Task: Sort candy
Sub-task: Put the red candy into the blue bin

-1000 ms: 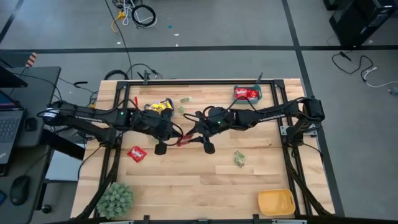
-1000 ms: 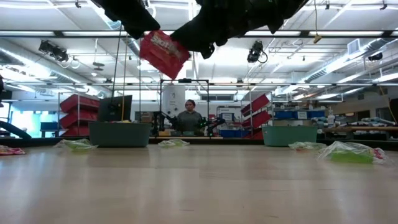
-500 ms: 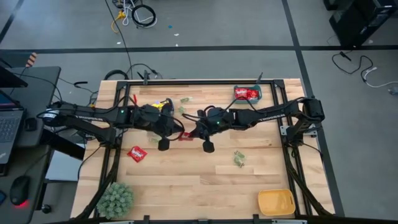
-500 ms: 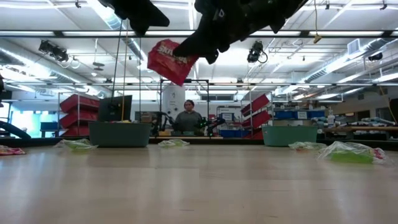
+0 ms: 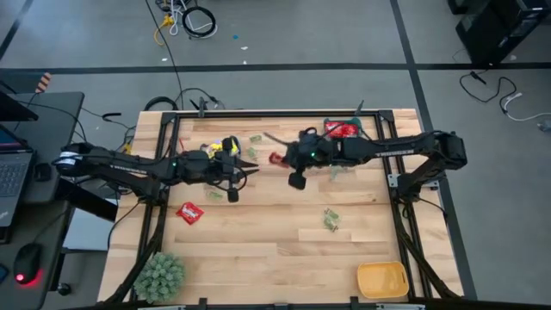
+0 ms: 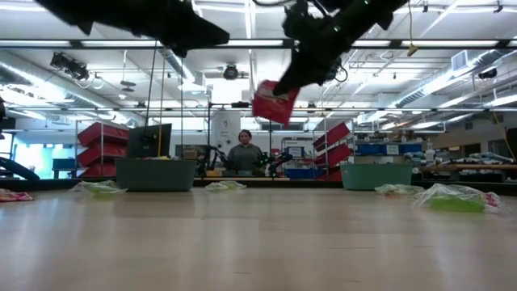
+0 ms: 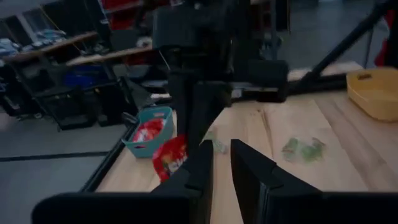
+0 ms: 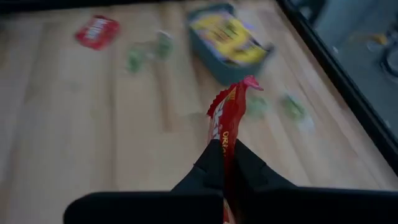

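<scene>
Now the right gripper is clenched on a red candy packet, holding it in the air above the table, near the far side. A second ago the left gripper held that packet over the middle; its fingers now stand slightly apart and empty, drawn back toward the bin of yellow candy. Another red packet lies on the wood.
</scene>
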{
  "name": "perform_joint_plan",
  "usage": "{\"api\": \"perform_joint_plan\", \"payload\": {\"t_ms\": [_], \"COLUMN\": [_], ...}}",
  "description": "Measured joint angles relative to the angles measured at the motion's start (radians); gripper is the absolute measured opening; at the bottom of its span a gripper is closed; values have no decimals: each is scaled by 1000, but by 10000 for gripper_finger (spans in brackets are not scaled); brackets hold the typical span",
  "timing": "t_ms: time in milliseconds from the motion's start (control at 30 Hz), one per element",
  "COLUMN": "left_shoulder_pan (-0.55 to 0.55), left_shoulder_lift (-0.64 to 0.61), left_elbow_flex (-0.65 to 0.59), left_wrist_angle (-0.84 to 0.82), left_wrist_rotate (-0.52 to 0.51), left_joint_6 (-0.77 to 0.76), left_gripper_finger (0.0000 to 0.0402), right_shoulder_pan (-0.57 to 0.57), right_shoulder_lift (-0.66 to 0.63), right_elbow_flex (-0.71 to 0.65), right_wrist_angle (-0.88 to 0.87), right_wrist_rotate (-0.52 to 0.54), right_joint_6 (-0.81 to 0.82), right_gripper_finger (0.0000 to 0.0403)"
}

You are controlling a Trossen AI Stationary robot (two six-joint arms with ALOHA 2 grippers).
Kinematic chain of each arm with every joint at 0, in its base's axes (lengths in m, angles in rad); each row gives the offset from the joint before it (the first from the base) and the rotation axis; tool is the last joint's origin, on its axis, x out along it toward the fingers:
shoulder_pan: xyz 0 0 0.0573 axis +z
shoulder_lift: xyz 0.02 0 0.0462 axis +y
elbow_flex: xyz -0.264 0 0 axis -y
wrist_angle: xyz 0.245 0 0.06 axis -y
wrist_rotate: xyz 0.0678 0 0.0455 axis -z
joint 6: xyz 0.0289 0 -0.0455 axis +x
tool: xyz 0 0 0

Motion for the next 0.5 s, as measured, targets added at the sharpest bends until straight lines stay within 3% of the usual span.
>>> {"api": "perform_joint_plan", "payload": {"t_ms": [167, 500], "left_shoulder_pan": [19, 28], "left_shoulder_lift": [-12, -32], "left_elbow_flex": [-100, -131], "left_wrist_angle": [147, 156], "left_wrist_rotate": [45, 62], "left_joint_6": [-51, -78], "left_gripper_finger": [48, 8], "right_shoulder_pan": [-99, -398], "right_shoulder_lift": [-90, -309], "right_elbow_flex": [-118, -456], "right_wrist_angle": [8, 157], "right_wrist_rotate": [23, 108], "right_joint_6": [79, 289], "right_gripper_finger": [0, 0]}}
